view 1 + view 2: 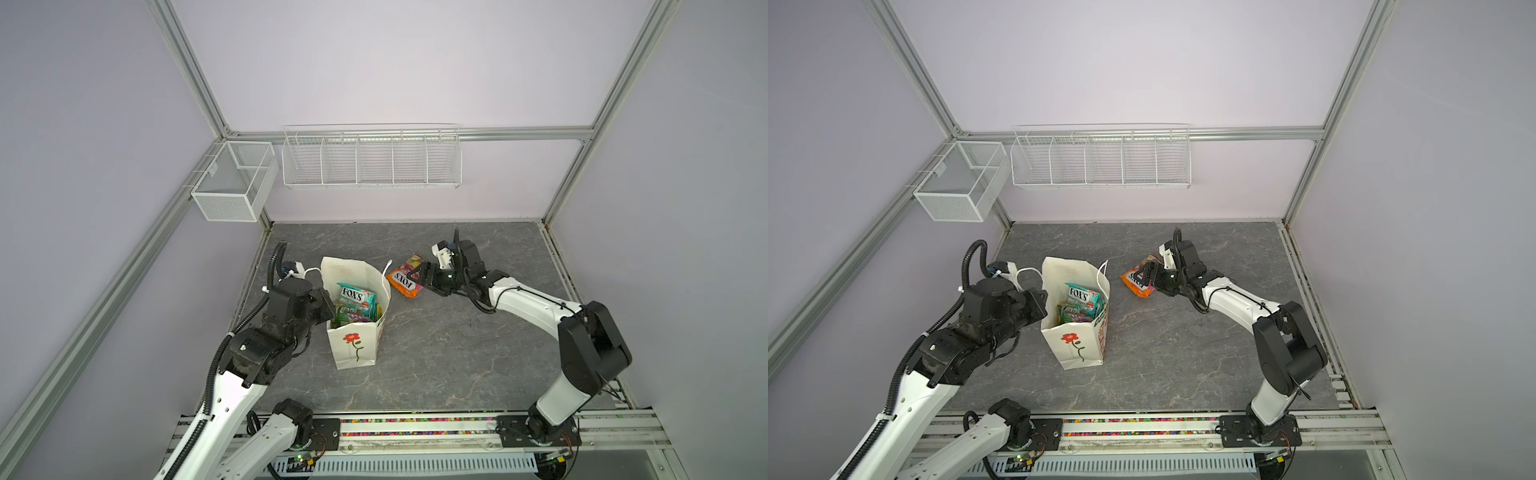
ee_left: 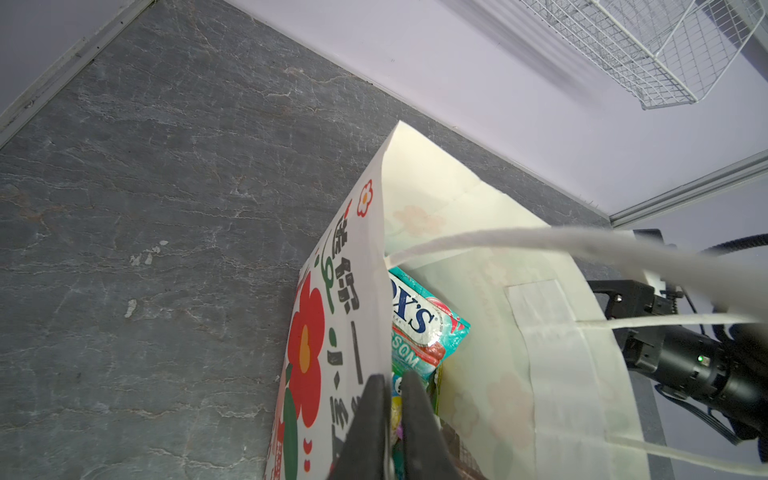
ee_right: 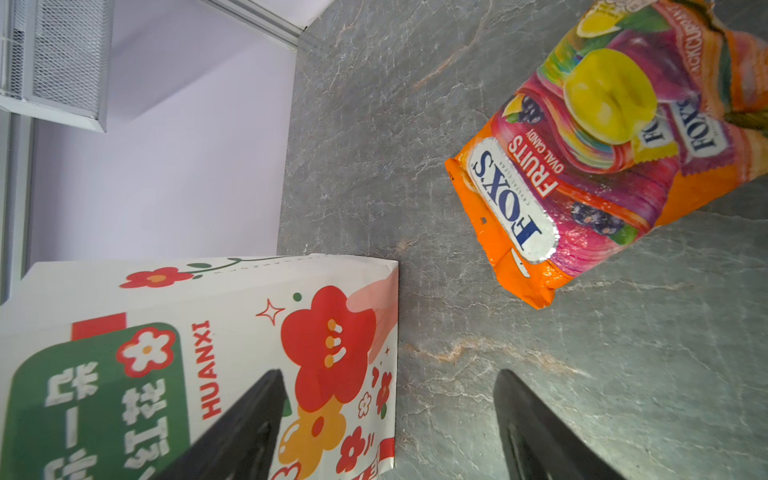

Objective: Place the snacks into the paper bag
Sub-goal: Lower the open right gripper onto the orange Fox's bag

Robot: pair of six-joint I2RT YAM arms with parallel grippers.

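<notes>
The right pincer (image 3: 388,374), jaws wide and empty, is the nearer 1: the orange packet (image 3: 582,166) lies flat just ahead, off to 1 side, long axis slanting across its reach. The left pincer (image 2: 392,376), narrow, nips the bag (image 1: 345,357) rim.

A tall white paper carrier bag (image 1: 353,347) printed with a red flower on a green stem stands upright with its mouth open on the left part of the grey stone-look surface (image 1: 436,353). Its white cord handles (image 2: 540,240) hang loose at the rim. Inside, a glossy teal packet marked FOX'S (image 1: 356,296) leans on top. A green packet (image 1: 343,314) and a small purple packet (image 1: 360,318) show partly beneath it. A glossy orange FOX'S fruit-candy packet (image 1: 405,281) lies label up on the surface, outside the bag and near its right side in both top views.
</notes>
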